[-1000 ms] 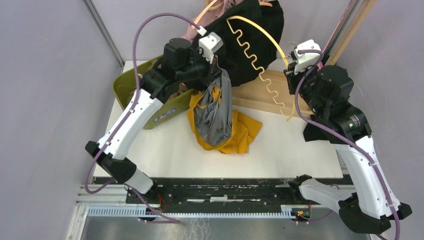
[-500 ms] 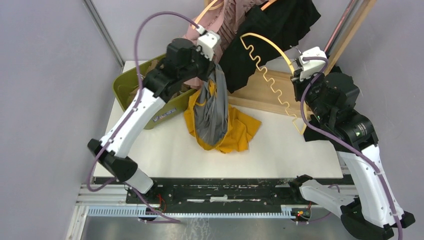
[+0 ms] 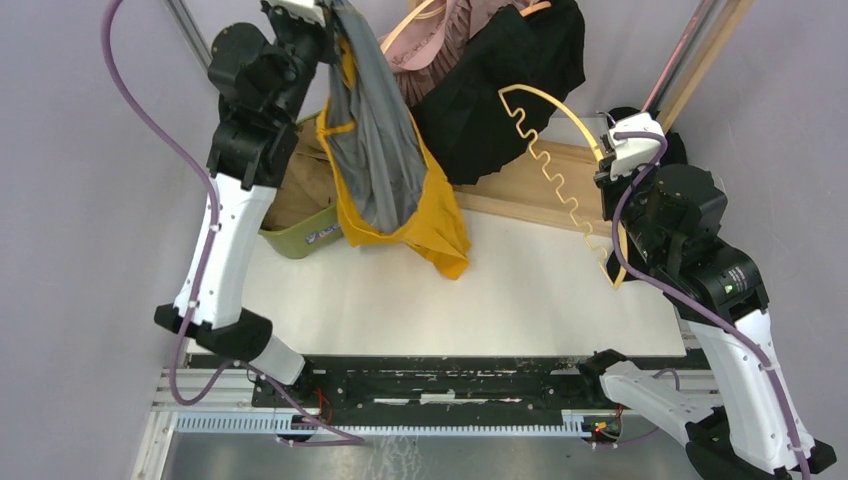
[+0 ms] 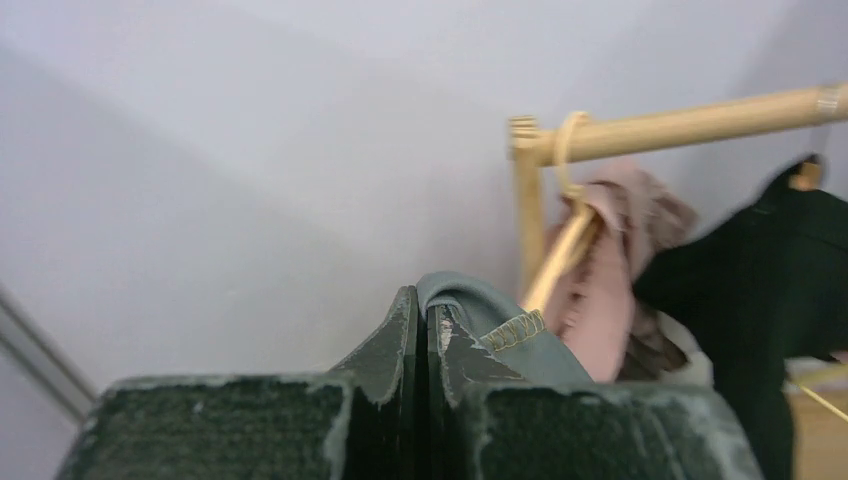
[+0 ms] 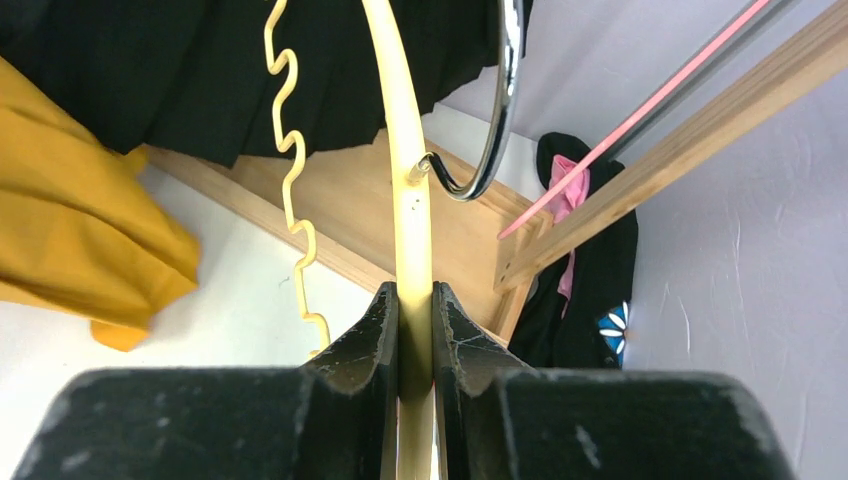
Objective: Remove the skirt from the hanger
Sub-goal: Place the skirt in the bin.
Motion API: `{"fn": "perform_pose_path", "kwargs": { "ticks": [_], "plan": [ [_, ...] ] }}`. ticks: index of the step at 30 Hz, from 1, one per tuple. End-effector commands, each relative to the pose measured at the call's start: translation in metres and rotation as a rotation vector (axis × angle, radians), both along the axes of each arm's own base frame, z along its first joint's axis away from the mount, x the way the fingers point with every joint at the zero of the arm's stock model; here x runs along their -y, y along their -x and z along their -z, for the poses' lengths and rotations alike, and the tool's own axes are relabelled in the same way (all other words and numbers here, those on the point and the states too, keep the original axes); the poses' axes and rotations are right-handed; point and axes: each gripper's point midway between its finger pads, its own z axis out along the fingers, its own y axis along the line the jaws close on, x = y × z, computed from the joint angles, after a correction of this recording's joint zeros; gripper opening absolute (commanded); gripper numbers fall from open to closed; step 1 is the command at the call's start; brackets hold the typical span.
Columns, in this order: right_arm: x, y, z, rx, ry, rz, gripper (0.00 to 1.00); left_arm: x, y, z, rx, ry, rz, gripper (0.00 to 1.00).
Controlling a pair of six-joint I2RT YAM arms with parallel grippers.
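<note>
Both claws are pinched tight: the left gripper [image 4: 422, 330] on the skirt [image 3: 372, 150], which hangs well left of the hanger [image 5: 408, 150], the right gripper [image 5: 415, 300] on that hanger. Best hold the hanger steady and lower the skirt away from it.

Lab — plain walls [image 3: 80, 200], railed bench [image 3: 540, 300].

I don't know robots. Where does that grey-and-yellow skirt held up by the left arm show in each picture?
Top external: the skirt hangs at upper left, from the left gripper at the top edge.
Left wrist: only the skirt's grey edge shows, pinched at bottom centre.
Right wrist: its yellow part fills the left edge.
Shared landmark: the black garment, seen in all three views.
</note>
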Motion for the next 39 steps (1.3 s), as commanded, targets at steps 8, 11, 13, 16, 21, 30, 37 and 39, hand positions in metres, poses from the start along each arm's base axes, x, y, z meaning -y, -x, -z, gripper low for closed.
{"fn": "perform_pose_path", "kwargs": {
  "ticks": [8, 11, 13, 16, 21, 30, 37, 39],
  "plan": [
    [0.007, -0.006, -0.012, 0.070, -0.051, 0.067, 0.01, -0.128, -0.013, -0.134, 0.441, 0.268, -0.141, 0.03],
    [0.007, -0.011, -0.012, 0.073, -0.047, 0.077, 0.01, -0.168, -0.010, -0.145, 0.508, 0.319, -0.158, 0.03],
    [0.006, -0.015, -0.012, 0.076, -0.047, 0.079, 0.01, -0.190, -0.006, -0.151, 0.550, 0.351, -0.170, 0.03],
    [0.003, -0.022, -0.009, 0.072, -0.043, 0.084, 0.01, -0.217, 0.004, -0.160, 0.616, 0.380, -0.202, 0.03],
    [-0.004, -0.033, -0.006, 0.066, -0.041, 0.073, 0.01, -0.239, -0.004, -0.156, 0.636, 0.389, -0.226, 0.03],
    [-0.011, -0.043, -0.001, 0.046, -0.022, 0.060, 0.01, -0.212, -0.068, -0.097, 0.415, 0.426, -0.027, 0.03],
    [-0.013, -0.043, 0.005, 0.036, -0.024, 0.048, 0.01, -0.142, -0.095, -0.052, 0.227, 0.363, 0.122, 0.03],
    [-0.012, -0.042, 0.007, 0.031, -0.020, 0.046, 0.01, -0.120, -0.100, -0.031, 0.156, 0.349, 0.153, 0.03]
  ]
}}
